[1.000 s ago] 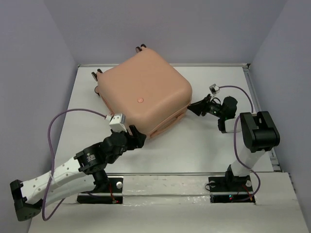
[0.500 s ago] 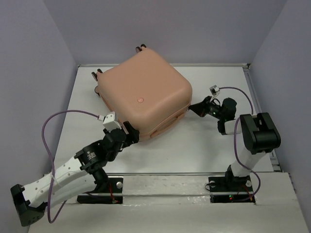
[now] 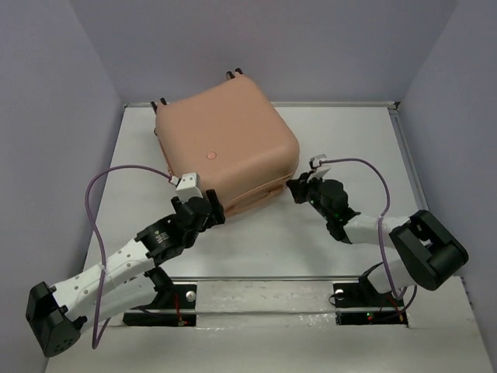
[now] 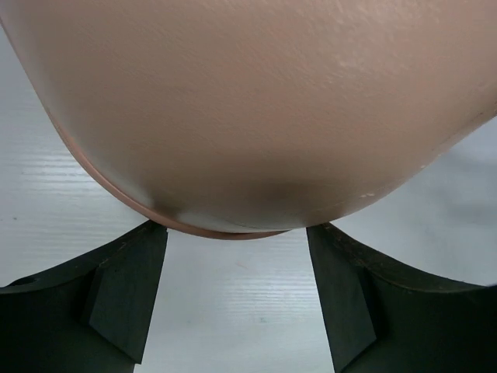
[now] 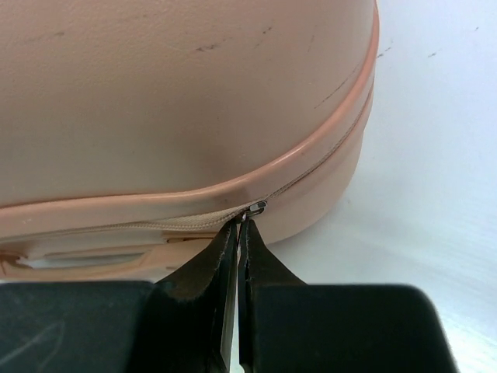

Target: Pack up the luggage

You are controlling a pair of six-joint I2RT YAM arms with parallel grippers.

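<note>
Suitcase: peach-pink hard shell, rounded square, lying flat with the lid down at the back-left of the table. Small black wheels poke out at its far edge. I read the left gripper as wide open, with a finger on each side of the near rounded corner and neither touching the shell. Right gripper is pinched closed on the zipper pull at the seam on the case's right side. Overhead view shows both arms at the case's near side. Only the right wrist view shows the pull; both wrist views show faint scuffs on the shell.
</note>
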